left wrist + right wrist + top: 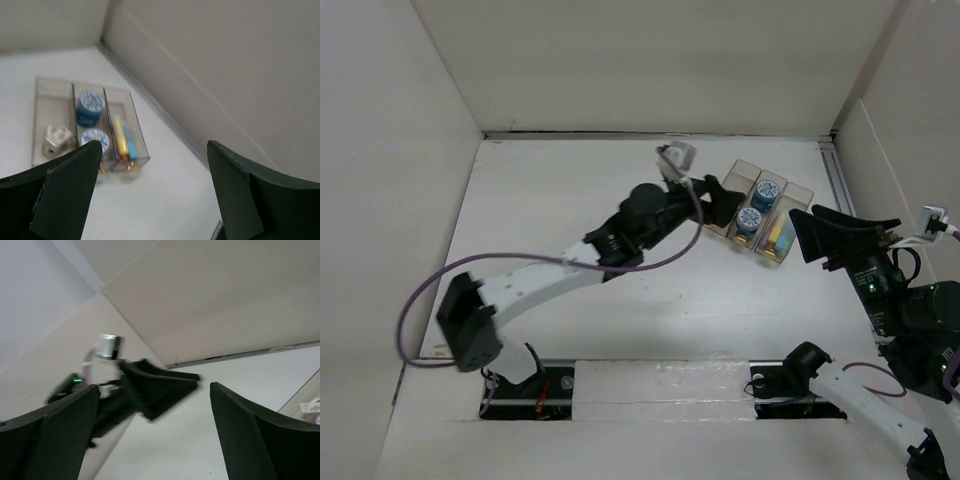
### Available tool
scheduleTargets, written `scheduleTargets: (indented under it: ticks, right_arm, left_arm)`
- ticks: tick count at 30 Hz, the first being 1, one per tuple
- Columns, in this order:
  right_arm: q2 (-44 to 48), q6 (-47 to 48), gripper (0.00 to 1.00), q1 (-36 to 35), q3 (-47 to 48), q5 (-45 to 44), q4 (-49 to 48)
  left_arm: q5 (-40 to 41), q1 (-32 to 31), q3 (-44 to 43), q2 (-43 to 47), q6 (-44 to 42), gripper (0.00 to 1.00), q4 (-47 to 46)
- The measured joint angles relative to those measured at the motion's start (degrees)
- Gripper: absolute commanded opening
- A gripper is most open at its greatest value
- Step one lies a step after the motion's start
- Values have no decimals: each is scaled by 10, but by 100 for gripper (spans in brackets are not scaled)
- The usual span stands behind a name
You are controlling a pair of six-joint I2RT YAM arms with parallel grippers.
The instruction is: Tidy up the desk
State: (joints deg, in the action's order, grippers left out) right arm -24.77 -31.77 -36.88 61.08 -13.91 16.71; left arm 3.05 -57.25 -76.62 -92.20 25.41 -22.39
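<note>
White desk [570,215] beneath left hand [722,204]

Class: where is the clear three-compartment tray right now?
Top view: the clear tray lies far right on the desk, between the left gripper and the right gripper.

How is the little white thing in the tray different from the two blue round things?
The white block is boxy with red marks; the blue tubs are round with patterned tops. The white block sits alone in an end compartment; the blue tubs are a pair in the middle one. Both lie inside the clear tray.
</note>
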Motion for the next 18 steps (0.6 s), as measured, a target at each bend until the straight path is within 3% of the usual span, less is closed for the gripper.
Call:
scheduleTargets:
  ticks: [4, 9, 17, 18]
  right_arm:
    - [11, 3, 100, 0, 0, -8, 5]
    - [11, 3, 100, 0, -2, -14, 10]
    - [-6, 0, 100, 0, -24, -15, 9]
    - [-10, 0, 100, 0, -26, -15, 9]
  left_arm:
    - [87, 0, 148, 227, -9, 82, -37]
    - [189, 0, 299, 472, 4, 82, 9]
    - [282, 0, 407, 723, 56, 82, 156]
    - [292, 0, 418, 753, 64, 94, 178]
